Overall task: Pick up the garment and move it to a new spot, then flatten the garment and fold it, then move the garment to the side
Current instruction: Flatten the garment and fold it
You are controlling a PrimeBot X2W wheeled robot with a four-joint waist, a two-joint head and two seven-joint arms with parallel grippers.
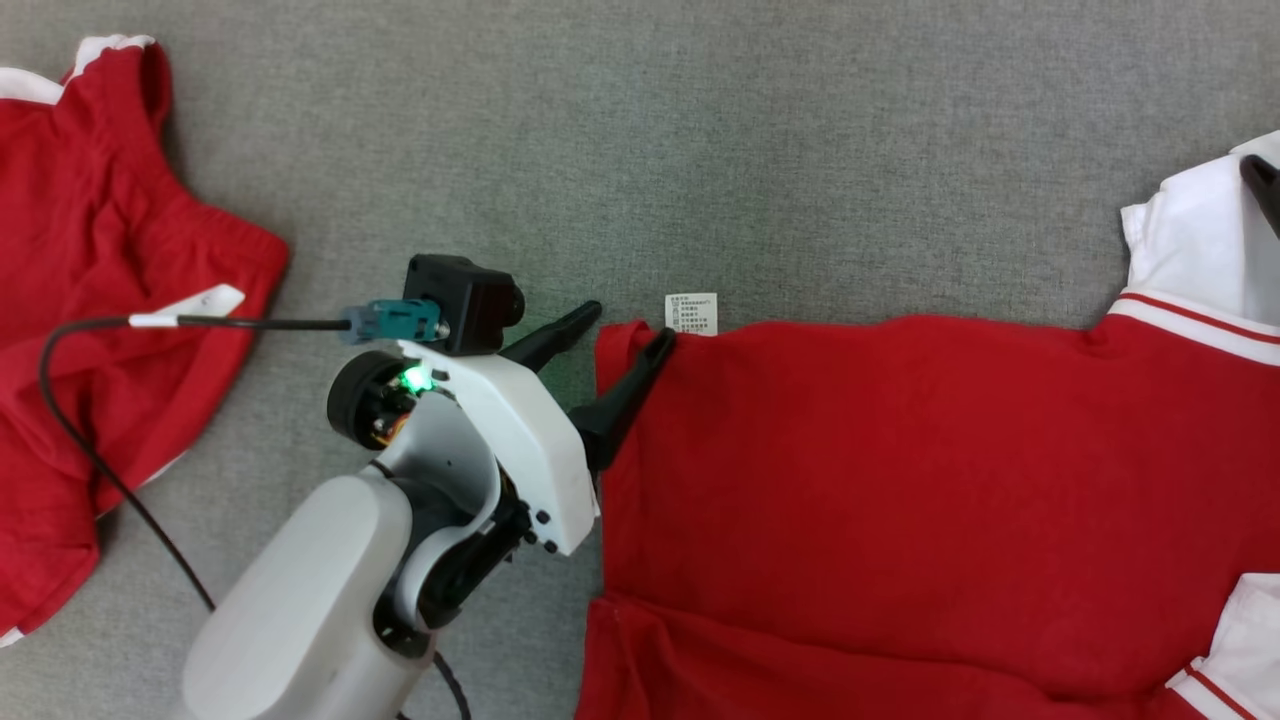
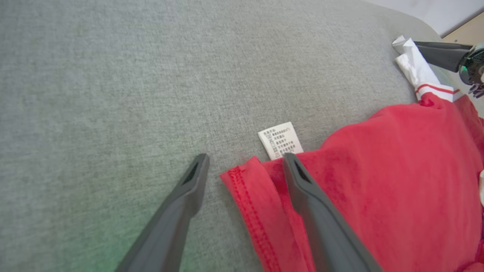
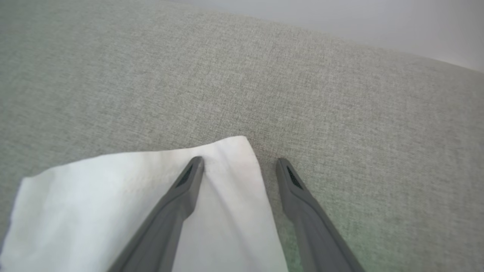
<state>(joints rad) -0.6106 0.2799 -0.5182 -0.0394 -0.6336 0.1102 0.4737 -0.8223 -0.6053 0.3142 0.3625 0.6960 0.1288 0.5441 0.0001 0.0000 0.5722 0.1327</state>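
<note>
The grey surface is soft cloth. The red shirt lies spread out on its right side, with white ends and thin red stripes. More red clothes lie far left. The left claw is wide, around the shirt's corner. The right claw is wide too, half over a white end. A small white tag sticks out.
</note>
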